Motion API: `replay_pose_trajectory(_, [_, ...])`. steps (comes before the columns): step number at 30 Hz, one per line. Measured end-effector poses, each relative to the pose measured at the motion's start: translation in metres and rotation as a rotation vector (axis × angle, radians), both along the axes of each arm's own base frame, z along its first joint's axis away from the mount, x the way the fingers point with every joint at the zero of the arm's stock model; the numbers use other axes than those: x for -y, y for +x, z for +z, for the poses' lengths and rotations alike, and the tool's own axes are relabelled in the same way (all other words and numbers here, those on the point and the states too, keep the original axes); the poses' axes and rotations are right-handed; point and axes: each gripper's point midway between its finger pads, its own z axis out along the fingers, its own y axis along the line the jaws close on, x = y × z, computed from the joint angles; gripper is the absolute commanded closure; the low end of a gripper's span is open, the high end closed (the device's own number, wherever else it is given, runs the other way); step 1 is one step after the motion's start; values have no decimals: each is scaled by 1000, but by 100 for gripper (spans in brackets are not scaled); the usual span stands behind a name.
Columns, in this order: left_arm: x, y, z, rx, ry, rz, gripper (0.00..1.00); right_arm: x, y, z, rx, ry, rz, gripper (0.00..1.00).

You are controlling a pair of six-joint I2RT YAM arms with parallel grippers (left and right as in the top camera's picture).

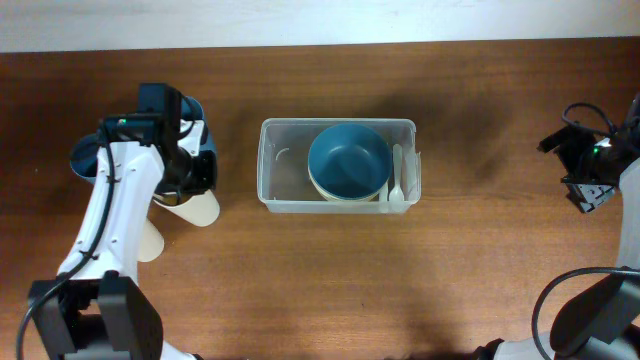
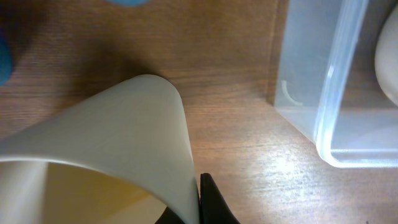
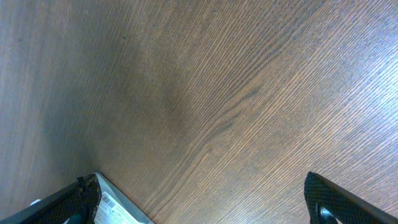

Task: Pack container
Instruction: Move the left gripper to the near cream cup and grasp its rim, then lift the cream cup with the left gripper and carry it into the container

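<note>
The clear container (image 1: 266, 170) stands mid-table and holds a blue bowl (image 1: 348, 160) nested in a cream bowl (image 1: 345, 199), with a white spoon (image 1: 397, 175) along its right wall. My left gripper (image 1: 192, 185) is left of the container and is shut on the wall of a cream cup (image 1: 203, 209). In the left wrist view the cup (image 2: 124, 137) is held by its wall, one finger (image 2: 208, 202) pressed against it, and the container's corner (image 2: 336, 93) is at the right. My right gripper (image 1: 588, 185) is open and empty at the far right, over bare wood (image 3: 199, 112).
A second cream cup (image 1: 150, 243) lies under my left arm. A blue cup (image 1: 85, 155) stands at the far left and another blue cup (image 1: 193, 106) shows behind my left wrist. The table's far edge runs along the top.
</note>
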Motion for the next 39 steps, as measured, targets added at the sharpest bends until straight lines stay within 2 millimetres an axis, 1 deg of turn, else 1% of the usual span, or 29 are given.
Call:
replay_pose_trajectory(5, [18,-9,4,-26,-2,-52,98,0,0,0,0,0,0,1])
replay_pose_trajectory(8, [26,-12,16,-22,12,-68,98,0,0,0,0,0,0,1])
replay_pose_trajectory(10, [27,-11,33,14,35,-67,98,0,0,0,0,0,0,1])
replay_pose_trajectory(13, [25,-8,70,109,72,-50,98,0,0,0,0,0,0,1])
replay_pose_trajectory(14, [24,-7,85,151,80,-40,98,0,0,0,0,0,1,1])
replay_pose_trajectory(17, [21,-9,122,260,87,-16,98,0,0,0,0,0,0,1])
replay_pose_trajectory(19, [22,-11,142,329,85,-8,98,0,0,0,0,0,0,1])
replay_pose_trajectory(22, [34,-11,164,427,71,-32,98,0,0,0,0,0,0,1])
replay_pose_trajectory(23, [43,-10,171,463,63,-53,98,0,0,0,0,0,0,1])
replay_pose_trajectory(26, [69,-6,183,534,32,-115,98,0,0,0,0,0,1,1])
replay_pose_trajectory(29, [102,-2,190,588,2,-201,99,0,0,0,0,0,0,1])
replay_pose_trajectory(32, [128,2,187,605,-13,-269,98,0,0,0,0,0,0,1])
replay_pose_trajectory(35, [139,8,172,572,1,-298,98,0,0,0,0,0,0,1])
replay_pose_trajectory(39, [146,22,139,489,33,-311,98,0,0,0,0,0,0,1])
